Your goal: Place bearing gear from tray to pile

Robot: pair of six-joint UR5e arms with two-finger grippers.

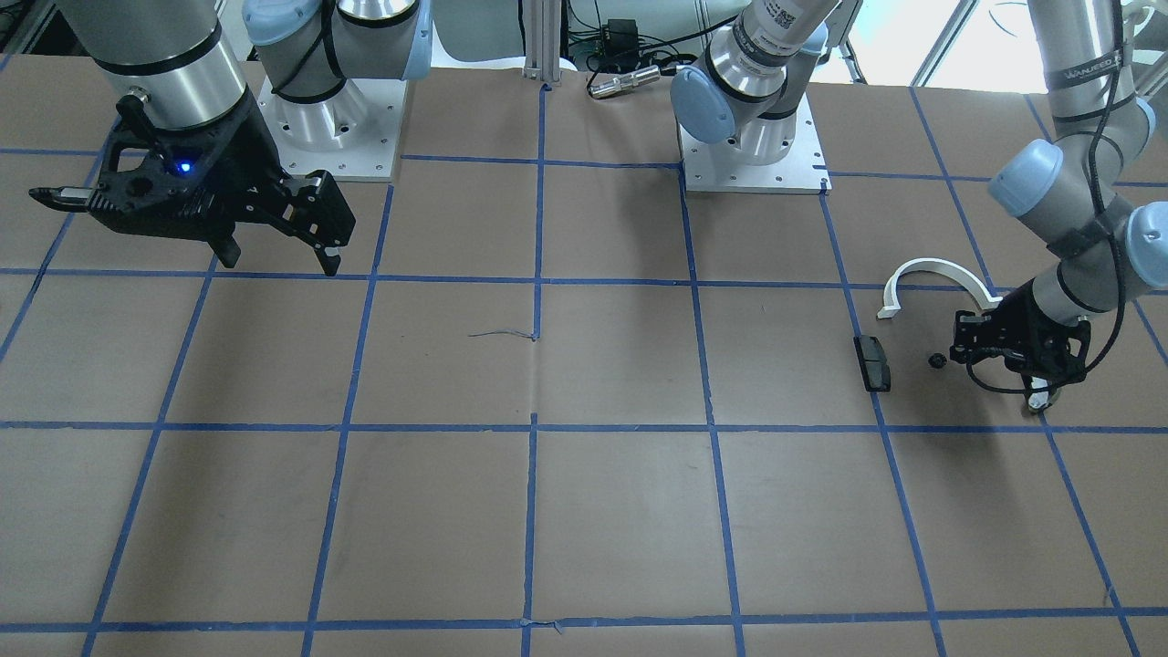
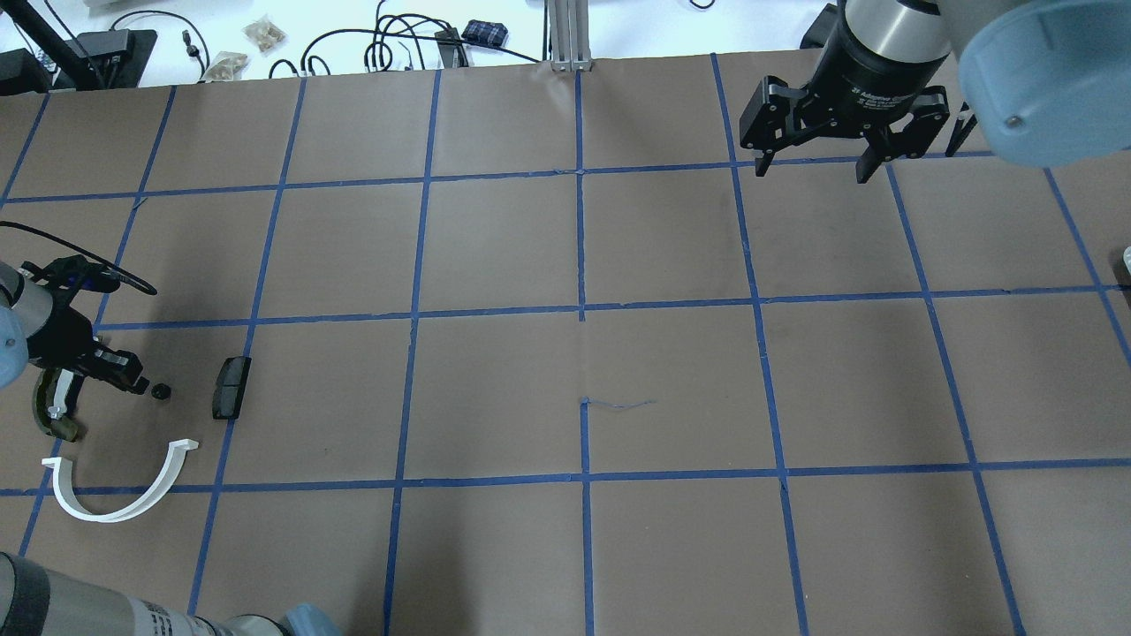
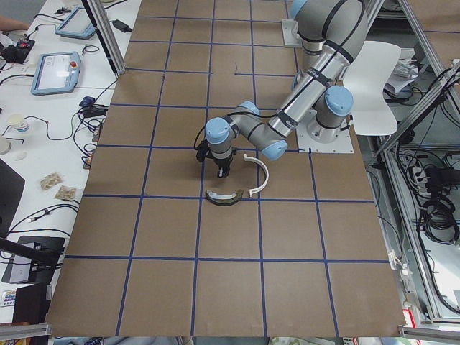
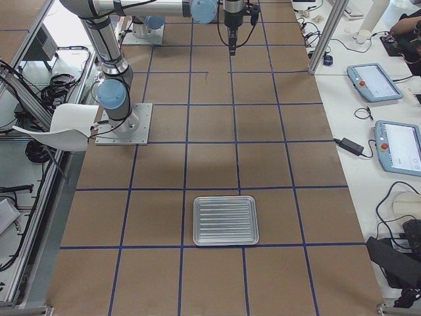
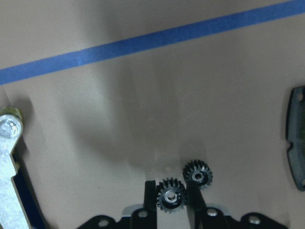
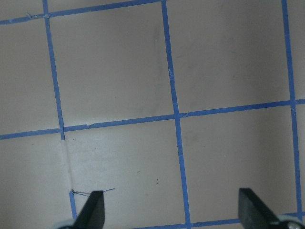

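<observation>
My left gripper [image 5: 170, 204] is low over the table at the pile and is shut on a small black bearing gear [image 5: 171, 195]. A second black gear [image 5: 198, 175] lies on the paper just beside the fingertips; it also shows in the overhead view [image 2: 160, 391] and in the front view [image 1: 936, 360]. The pile around it holds a thin white half-ring [image 2: 115, 499], an olive-black curved piece [image 2: 49, 415] and a dark rectangular block [image 2: 231, 387]. My right gripper [image 2: 813, 170] hangs open and empty, high at the far side. The ribbed metal tray [image 4: 225, 219] shows nothing in it.
The table [image 2: 583, 353] is brown paper with a blue tape grid. Cables and small bags lie beyond its far edge [image 2: 265, 35]. The two arm bases [image 1: 753, 155] stand at the robot's side of the table.
</observation>
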